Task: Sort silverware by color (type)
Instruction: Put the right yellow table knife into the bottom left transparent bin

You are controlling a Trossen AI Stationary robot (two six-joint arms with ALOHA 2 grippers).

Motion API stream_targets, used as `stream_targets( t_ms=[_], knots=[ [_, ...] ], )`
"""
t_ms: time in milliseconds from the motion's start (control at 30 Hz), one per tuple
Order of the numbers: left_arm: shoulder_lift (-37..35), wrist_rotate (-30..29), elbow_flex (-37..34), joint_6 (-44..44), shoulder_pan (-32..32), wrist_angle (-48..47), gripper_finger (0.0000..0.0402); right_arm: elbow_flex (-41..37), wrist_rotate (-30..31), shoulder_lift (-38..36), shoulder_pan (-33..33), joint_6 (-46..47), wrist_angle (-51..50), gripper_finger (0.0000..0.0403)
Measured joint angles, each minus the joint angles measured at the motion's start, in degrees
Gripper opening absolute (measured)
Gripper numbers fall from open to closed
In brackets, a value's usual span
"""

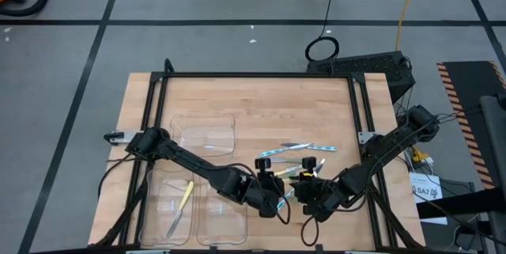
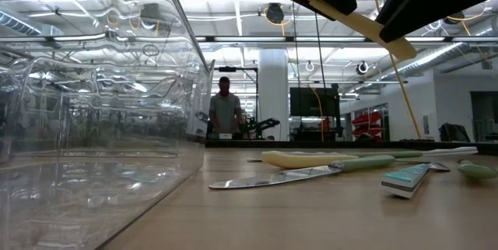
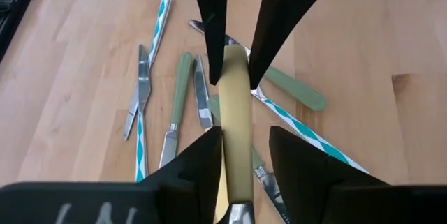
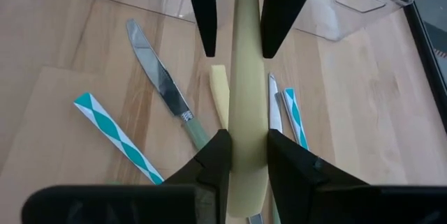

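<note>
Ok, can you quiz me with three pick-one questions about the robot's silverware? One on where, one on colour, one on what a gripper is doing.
1. Where does the lone yellow utensil lie?
A. in a clear tray
B. on the floor
C. on top of an arm

2. What colour is the handle in the right gripper?
A. red
B. yellow
C. black

3. The right gripper is:
A. wide open and empty
B. out of sight
C. shut on the handle

Answers: A, it rests inside the tray; B, the handle looks pale yellow; C, the right wrist view shows its fingers pinching the handle.
</note>
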Motion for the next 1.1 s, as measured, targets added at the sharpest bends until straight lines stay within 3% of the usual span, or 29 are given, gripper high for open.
stream_targets(
  t_ms=[167, 333, 467, 667, 800, 1100],
  knots=[
    [0.0, -0.05, 0.0, -0.66, -0.19, -0.37, 0.0136, 0.0, 0.07, 0.0, 0.0, 0.0, 0.0, 0.007],
    [0.0, -4.77, 0.0, 0.4, -1.08, -0.97, 0.0186, -0.01, 0.22, 0.0, 0.0, 0.12, 0.01, 0.007],
    [0.0, -5.01, 0.0, 0.98, -1.36, -1.16, 0.0222, -0.02, 0.17, 0.0, 0.0, 0.22, 0.0, 0.007],
    [0.0, -5.03, 0.0, -2.11, 0.07, -3.78, 0.0228, -0.02, 0.11, 0.0, 0.0, 0.22, 0.0, 0.007],
    [0.0, -4.08, 0.0, -3.33, 1.18, -5.62, 0.02, -0.07, 0.22, 0.0, -0.08, 0.31, -0.18, 0.007],
    [0.0, -3.25, 0.0, -0.84, 1.2, -5.6, 0.0083, -0.07, 0.51, 0.0, -0.09, 0.43, -0.13, 0.007]
  ],
)
